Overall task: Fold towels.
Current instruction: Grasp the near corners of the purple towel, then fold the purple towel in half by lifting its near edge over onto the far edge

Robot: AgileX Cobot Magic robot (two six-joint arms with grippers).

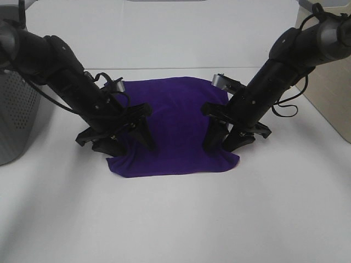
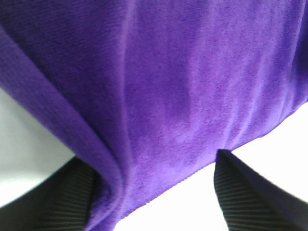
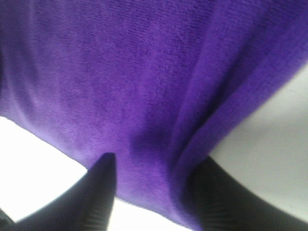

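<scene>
White table (image 1: pixel 175 219) takes up pretty much the whole scene. Purple towel (image 1: pixel 175 120) lies spread out in the middle of it, a bit rumpled along the near edge. Grey perforated bin (image 1: pixel 13 115) sits off at the left. Left gripper (image 1: pixel 127 143) is down at the towel's near left corner and right gripper (image 1: pixel 222 142) at the near right one. Both have jaws spread wide, with cloth ridged up between the fingers (image 2: pixel 72 202) but not pinched.
</scene>
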